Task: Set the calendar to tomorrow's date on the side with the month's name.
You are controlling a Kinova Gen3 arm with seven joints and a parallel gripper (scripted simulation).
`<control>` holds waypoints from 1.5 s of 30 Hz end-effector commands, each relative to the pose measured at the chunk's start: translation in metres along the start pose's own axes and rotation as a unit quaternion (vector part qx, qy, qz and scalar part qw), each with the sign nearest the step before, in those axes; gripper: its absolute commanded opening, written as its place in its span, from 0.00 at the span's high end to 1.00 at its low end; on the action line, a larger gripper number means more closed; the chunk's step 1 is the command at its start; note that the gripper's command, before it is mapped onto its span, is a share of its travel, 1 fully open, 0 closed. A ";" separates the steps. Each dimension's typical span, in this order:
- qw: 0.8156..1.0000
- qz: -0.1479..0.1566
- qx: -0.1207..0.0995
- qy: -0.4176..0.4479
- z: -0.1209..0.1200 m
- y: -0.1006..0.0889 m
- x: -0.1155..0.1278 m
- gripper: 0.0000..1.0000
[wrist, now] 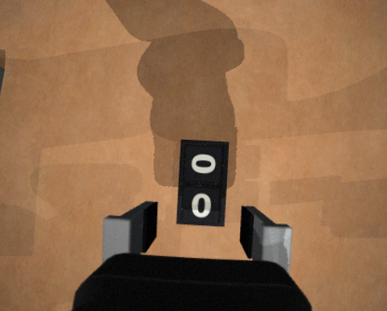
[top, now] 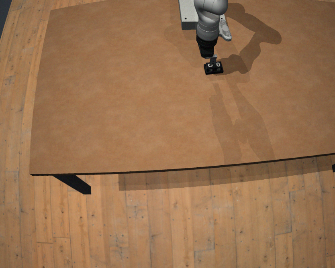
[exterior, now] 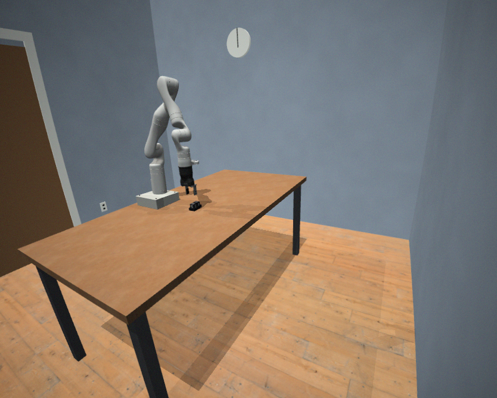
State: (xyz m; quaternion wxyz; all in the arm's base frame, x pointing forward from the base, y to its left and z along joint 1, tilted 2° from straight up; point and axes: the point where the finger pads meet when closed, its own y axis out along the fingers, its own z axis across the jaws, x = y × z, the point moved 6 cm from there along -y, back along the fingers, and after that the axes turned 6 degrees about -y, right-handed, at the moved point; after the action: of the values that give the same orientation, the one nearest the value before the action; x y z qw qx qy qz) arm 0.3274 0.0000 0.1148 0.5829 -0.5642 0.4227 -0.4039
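The black calendar (top: pixel 213 68) stands on the table near the arm's base; it is small in the exterior view (exterior: pixel 194 205). Two black cubes sit side by side in its tray. In the wrist view both top faces show a white 0: the far cube (wrist: pixel 204 163) and the near cube (wrist: pixel 201 205). My gripper (wrist: pixel 198 222) is open and empty, hanging above the calendar. Its fingers stand on either side of the near cube and do not touch it. In the overhead view one finger (top: pixel 212 59) partly hides the left cube's top.
The arm's grey base plate (top: pixel 187 13) (exterior: pixel 157 199) stands at the table's far edge, just behind the calendar. The table's front edge lies far from the calendar.
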 end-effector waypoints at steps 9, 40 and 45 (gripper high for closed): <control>1.000 -0.001 0.001 0.005 0.001 0.000 0.000 0.00; 1.000 -0.001 0.001 0.005 0.001 0.000 0.000 0.13; 1.000 -0.001 0.001 0.005 0.001 0.000 0.000 0.13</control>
State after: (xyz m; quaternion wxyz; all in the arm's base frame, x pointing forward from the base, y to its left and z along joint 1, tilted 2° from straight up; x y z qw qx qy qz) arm 0.3278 0.0003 0.1146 0.5806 -0.5625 0.4253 -0.4070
